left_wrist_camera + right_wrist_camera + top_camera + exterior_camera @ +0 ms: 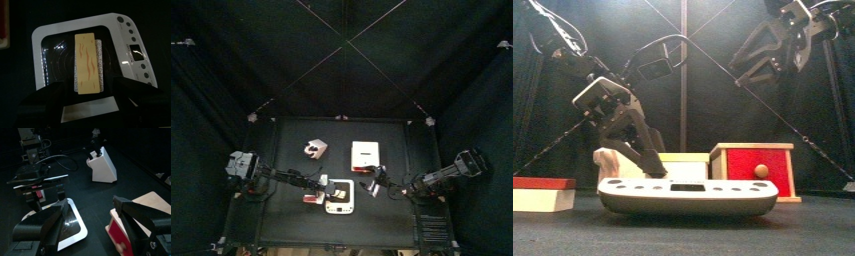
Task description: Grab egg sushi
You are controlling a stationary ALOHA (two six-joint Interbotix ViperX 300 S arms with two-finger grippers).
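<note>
- Egg sushi (87, 64): a long pale-yellow slab with thin reddish squiggles on top, a speckled grey-white layer showing along one long side. It lies on the dark surface of the white cooktop (59, 28), roughly centred.
- Key relation, left wrist view: the sushi sits straight ahead of the left gripper (90, 95), at 12 o'clock from the jaws, its long axis running away from the camera along the 12–6 line. Its near end falls between the two jaw tips, so the jaws straddle its short width.
- Left jaws stand wide apart, nothing held; no contact with the sushi can be made out.
- Top view: cooktop (338, 208) at about 6 o'clock on the table, left gripper (322, 186) just over it. This arm is clearly the nearer.
- Right gripper (90, 210): jaws open, empty, raised high near the middle of the table, well apart from the sushi.
- Judgement: the coming move looks like a short descent and a squeeze across the narrow sides.
- Red-and-wood box (755, 168) stands behind the cooktop in the front view.
</note>
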